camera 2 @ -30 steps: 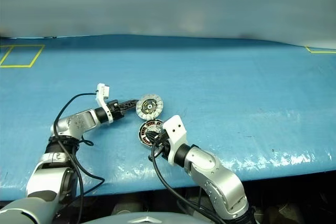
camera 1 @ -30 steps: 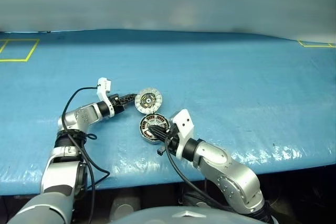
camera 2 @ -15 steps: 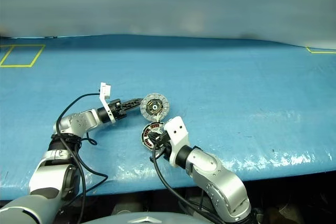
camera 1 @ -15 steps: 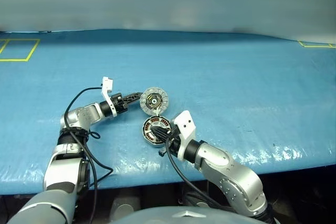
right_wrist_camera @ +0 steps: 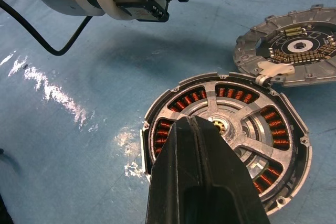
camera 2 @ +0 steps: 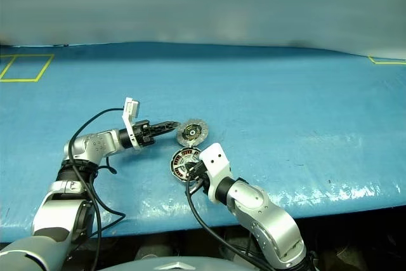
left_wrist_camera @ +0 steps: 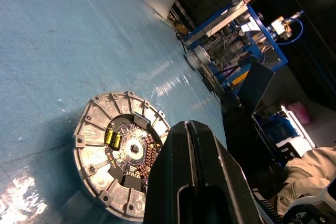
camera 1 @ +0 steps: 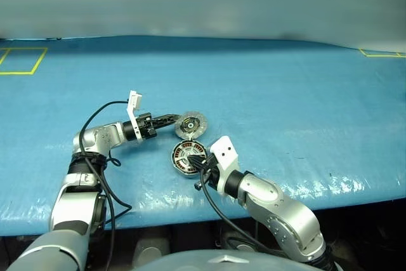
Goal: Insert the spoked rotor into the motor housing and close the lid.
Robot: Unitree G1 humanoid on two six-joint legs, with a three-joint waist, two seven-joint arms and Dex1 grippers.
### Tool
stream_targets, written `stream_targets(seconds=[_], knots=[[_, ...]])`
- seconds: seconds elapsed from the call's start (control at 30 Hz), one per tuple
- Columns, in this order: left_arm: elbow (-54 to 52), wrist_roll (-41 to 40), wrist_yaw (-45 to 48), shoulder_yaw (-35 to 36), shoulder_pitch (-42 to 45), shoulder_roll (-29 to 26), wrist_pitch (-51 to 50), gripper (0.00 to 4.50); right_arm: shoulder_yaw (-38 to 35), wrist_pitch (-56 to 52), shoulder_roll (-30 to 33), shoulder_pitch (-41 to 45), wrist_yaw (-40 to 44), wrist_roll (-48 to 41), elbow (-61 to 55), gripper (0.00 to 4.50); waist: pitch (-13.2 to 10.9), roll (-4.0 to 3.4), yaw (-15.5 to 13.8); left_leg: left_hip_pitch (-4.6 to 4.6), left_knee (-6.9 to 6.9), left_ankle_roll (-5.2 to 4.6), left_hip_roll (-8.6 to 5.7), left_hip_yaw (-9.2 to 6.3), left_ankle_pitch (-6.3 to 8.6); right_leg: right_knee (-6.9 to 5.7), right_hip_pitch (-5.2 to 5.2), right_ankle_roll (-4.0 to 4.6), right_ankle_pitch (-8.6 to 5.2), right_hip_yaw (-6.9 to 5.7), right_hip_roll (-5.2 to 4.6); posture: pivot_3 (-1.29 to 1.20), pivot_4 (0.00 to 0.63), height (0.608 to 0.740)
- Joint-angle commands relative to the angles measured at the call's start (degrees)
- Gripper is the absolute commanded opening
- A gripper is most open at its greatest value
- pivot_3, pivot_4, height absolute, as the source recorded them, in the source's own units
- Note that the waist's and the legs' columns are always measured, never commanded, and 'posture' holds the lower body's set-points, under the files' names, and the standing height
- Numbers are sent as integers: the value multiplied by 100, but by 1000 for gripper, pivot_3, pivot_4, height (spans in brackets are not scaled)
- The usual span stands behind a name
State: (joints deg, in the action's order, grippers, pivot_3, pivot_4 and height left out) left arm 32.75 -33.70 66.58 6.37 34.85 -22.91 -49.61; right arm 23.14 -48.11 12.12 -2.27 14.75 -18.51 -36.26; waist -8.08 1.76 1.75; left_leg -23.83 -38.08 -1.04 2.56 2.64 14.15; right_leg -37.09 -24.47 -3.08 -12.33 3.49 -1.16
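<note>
On the blue table (camera 1: 285, 93) the motor housing (camera 1: 187, 157) lies flat near the front edge, with its open side up. In the right wrist view the spoked rotor (right_wrist_camera: 233, 127) is sitting inside the housing, and the copper windings are visible between its silver spokes. Just behind the housing lies the lid (camera 1: 191, 125), its inner face up, so the ring of pale segments around the dark middle is seen; its near edge is very close to the housing's rim, and I cannot tell whether the two touch. The left claw (camera 1: 172, 118) is pressed together and holds nothing; its tip points at the left edge of the lid and is just beside it, maybe touching, but this is not clear. The right claw (right_wrist_camera: 202, 145) is also pressed together and empty; it reaches over the near part of the housing, with its tip close to the rotor's hub. A yellow line (camera 1: 22, 61) is marked on the table's far left corner.
</note>
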Motion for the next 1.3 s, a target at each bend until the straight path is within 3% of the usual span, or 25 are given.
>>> stream_targets(seconds=[0.03, 0.23, 0.37, 0.57, 0.83, 1.3], knots=[[-276, -285, -661, 653, 67, 99, 111, 0, 12, 28, -11, 2, -36, 9, -188, 10, 0, 0, 2, 0, -1, 0, 0, -2, 0, -1, 0, -1, 0, 0, 0, 0, 150, 740], [-809, -504, -2343, 1568, -176, 554, 280, 0, -44, 55, -58, -67, -104, 4, -156, 10, 1, 2, -21, -1, -4, 0, 0, -19, 0, -3, 1, -15, 9, 2, -2, 0, 150, 740], [-995, 169, -2896, 930, -353, 514, 308, 0, 5, 43, -85, -4, -98, 36, 30, 10, 1, 2, -22, 3, -5, 0, -3, -17, 0, -3, 6, -22, 14, 3, 0, 0, 150, 740], [-533, -104, -2827, 889, -42, 458, -682, 0, 46, -72, -51, -27, -165, 169, 224, 10, 2, 3, -21, 1, -9, 0, -3, -9, 0, -4, 6, -16, 10, 1, 2, 0, 150, 740], [-25, -15, -2795, 821, 228, 479, -761, 0, 56, -156, -103, -80, -252, 288, 204, 10, 3, 5, -18, 5, -10, 1, -3, -9, -1, -6, 9, -12, 8, 0, 2, 0, 150, 740], [2208, 413, -2722, 800, 1401, 559, -701, 0, 57, -175, -98, -118, -328, 304, -39, 10, 13, 12, -41, 11, -14, -2, -8, -11, -6, -7, 21, -15, -2, 0, 1, 0, 150, 740]])
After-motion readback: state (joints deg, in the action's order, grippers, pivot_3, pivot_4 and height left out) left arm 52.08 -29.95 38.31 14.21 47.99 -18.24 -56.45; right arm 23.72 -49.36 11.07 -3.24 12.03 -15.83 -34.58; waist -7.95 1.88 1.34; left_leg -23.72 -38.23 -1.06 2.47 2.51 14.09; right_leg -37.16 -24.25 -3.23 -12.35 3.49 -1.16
